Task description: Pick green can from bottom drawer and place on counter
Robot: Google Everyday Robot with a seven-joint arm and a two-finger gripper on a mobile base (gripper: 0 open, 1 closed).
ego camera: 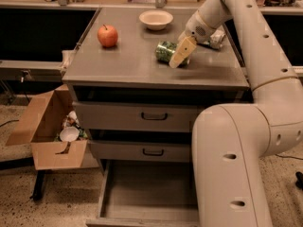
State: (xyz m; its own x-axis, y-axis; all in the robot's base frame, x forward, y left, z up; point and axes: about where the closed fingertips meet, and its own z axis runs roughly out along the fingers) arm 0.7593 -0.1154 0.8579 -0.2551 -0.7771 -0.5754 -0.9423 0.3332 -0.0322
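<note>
Camera view puts the gripper (179,55) over the right half of the counter (128,65), its tan fingers open by the green can (164,51) at the can's right end. You see the can tipped on its side, low over the grey top or just touching it; you cannot tell which. That low position suits a set-down on bare surface, apart from the apple (108,36) and bowl (156,19). The bottom drawer (142,188) stands pulled out with nothing in it, so the pick looks done; so does the release.
</note>
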